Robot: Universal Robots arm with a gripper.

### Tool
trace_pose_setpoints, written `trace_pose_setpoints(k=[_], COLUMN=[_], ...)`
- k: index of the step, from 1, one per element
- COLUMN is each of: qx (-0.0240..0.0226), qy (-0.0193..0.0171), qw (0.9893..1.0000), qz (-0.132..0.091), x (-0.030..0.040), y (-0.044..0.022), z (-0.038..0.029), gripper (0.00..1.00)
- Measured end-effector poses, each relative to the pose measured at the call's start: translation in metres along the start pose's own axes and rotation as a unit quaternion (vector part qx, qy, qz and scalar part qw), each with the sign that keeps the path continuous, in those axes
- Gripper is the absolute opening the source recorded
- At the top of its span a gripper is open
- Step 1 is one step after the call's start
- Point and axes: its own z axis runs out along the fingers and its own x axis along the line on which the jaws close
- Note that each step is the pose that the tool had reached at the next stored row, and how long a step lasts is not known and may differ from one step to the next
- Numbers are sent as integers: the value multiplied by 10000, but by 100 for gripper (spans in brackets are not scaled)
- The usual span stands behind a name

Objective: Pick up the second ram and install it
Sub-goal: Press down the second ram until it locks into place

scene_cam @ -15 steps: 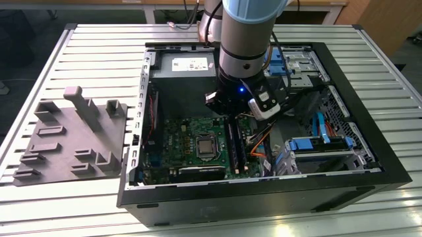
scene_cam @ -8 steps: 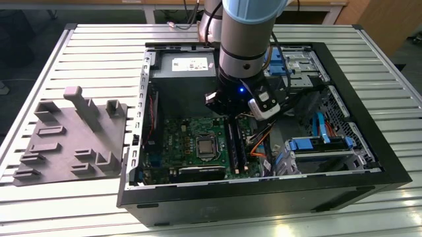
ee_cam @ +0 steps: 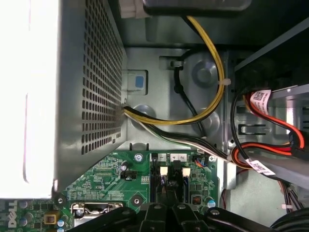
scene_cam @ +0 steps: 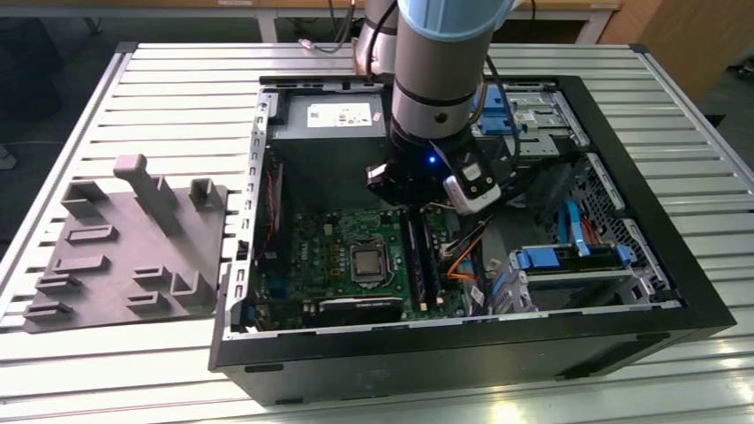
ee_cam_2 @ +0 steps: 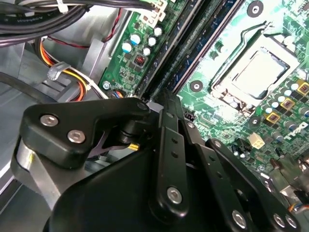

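Memory of this kind is light, thin and stiff. It is also fragile, so we would take it by its long bare edges, never by the chips or the contacts, and press evenly.

In the exterior view the gripper point(scene_cam: 407, 208) hangs low inside the open computer case point(scene_cam: 659, 221), at the far end of the slot rails point(scene_cam: 433, 265) on the motherboard point(scene_cam: 324, 256). The second ram point(scene_cam: 419, 256), as we judge it, stands on edge in those rails, running from directly under the gripper towards the near side. The grey holder tray point(scene_cam: 130, 256) lies well apart on the exterior view's left.

In the second wrist view the gripper point(ee_cam_2: 166, 99) sits at the near end of the dark stick point(ee_cam_2: 200, 41), touching it or just above it; we cannot tell which. Beside the rails is the processor socket point(ee_cam_2: 256, 72). We also cannot tell how far the gripper is closed, or whether it grips the stick.

In the first wrist view the gripper point(ee_cam: 166, 212) is over the rail ends point(ee_cam: 166, 186), with the perforated power supply point(ee_cam: 96, 87) and a yellow cable point(ee_cam: 212, 72) beyond.
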Motion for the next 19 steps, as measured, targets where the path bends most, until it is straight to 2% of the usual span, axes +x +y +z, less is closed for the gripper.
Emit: trace_pose_setpoints(k=[11,19], qx=[14,15], qy=[5,5], qw=[10000,10000], qz=[0,0], x=[-5,-9], y=[8,13], z=[-270,-410], gripper=[11,11])
